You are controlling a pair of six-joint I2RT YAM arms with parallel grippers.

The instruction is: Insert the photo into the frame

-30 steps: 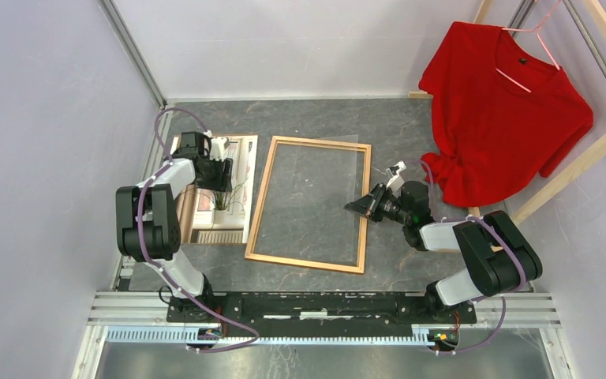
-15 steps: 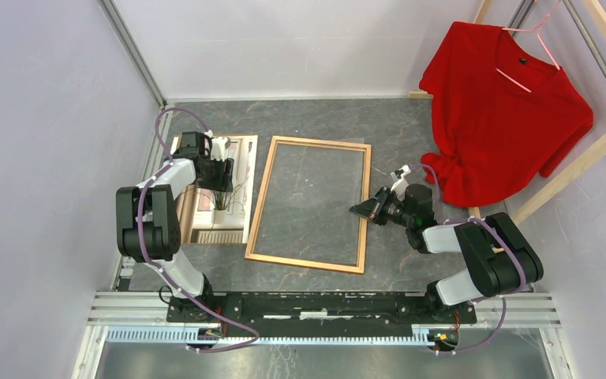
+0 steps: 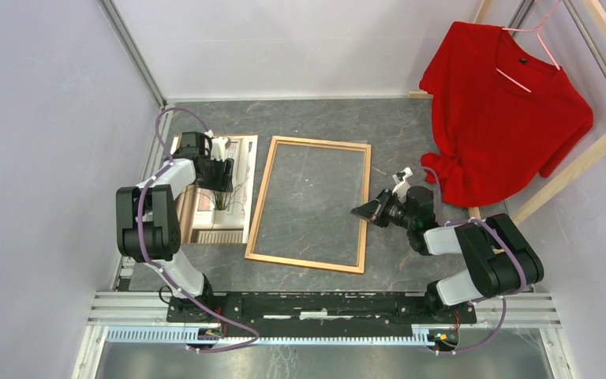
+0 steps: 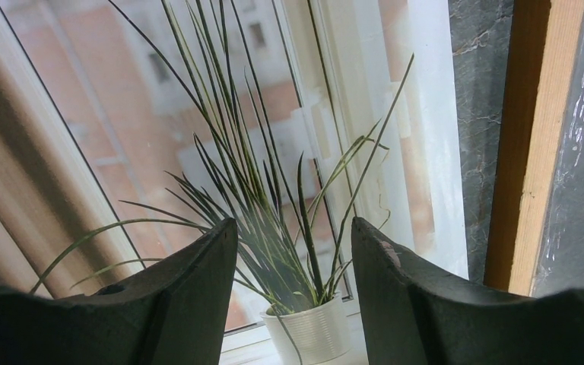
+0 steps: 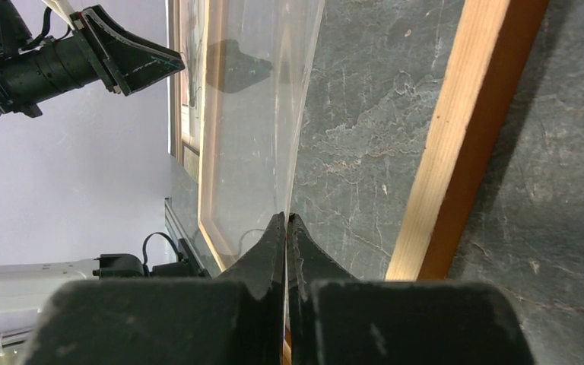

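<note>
The photo (image 3: 235, 170), a window scene with a spiky potted plant, lies face up left of the frame and fills the left wrist view (image 4: 160, 114). The orange-brown frame (image 3: 261, 205) lies flat at the middle; its rail shows in the left wrist view (image 4: 536, 144) and the right wrist view (image 5: 456, 144). My left gripper (image 3: 225, 174) is open just above the photo, its jaws (image 4: 293, 228) either side of the printed pot. My right gripper (image 3: 360, 211) is shut (image 5: 286, 217) on the edge of a clear pane (image 5: 251, 114) at the frame's right rail, tilting it up.
A brown curtain is printed at the photo's left side. A red shirt (image 3: 505, 110) hangs on a pale wooden rack (image 3: 576, 170) at the far right. The left wall stands close beside the photo.
My right gripper has drawn back a little to the right and toward the near edge, still shut on the pane. The left gripper has not moved.
</note>
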